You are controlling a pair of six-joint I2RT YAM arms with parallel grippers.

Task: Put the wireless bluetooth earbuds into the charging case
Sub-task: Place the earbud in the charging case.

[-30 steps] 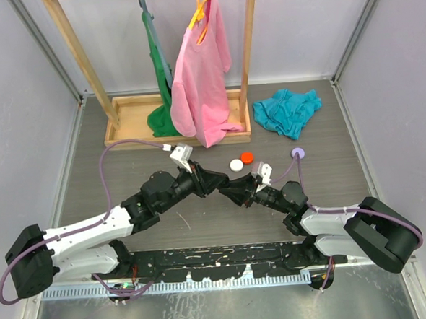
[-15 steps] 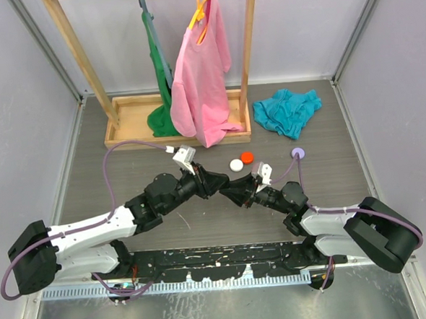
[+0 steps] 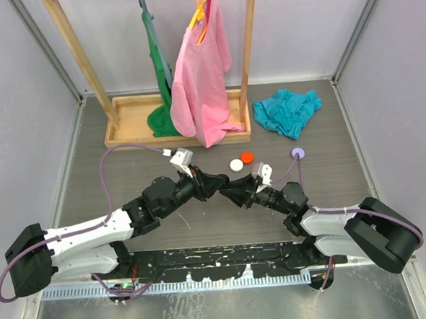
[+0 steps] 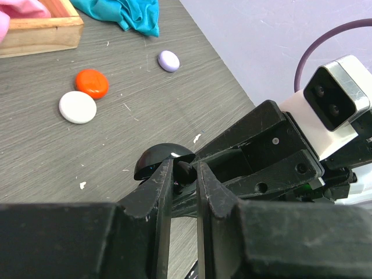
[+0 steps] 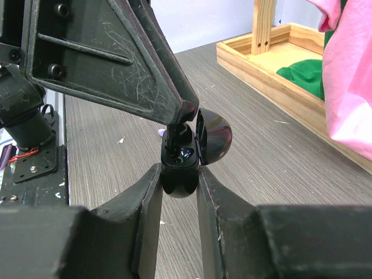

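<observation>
Top external: over the counter (image 3: 126, 157), the left pincer (image 3: 216, 184) and right pincer (image 3: 233, 193) are standing tip to tip.

Left wrist: its jaws are pinching a black earbud (image 4: 185, 170) just above the open black case (image 4: 156, 161).

Right wrist: this pincer is clamping the case's base. Pressing the bud straight down, square to its socket, probably works best.

Pink shirt (image 3: 202, 73) hangs from a wooden rack (image 3: 129, 141).

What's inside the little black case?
A black earbud, pinched by the left hand, pokes into the open black case. Deeper inside is covered, so any other bud is hidden.
</observation>
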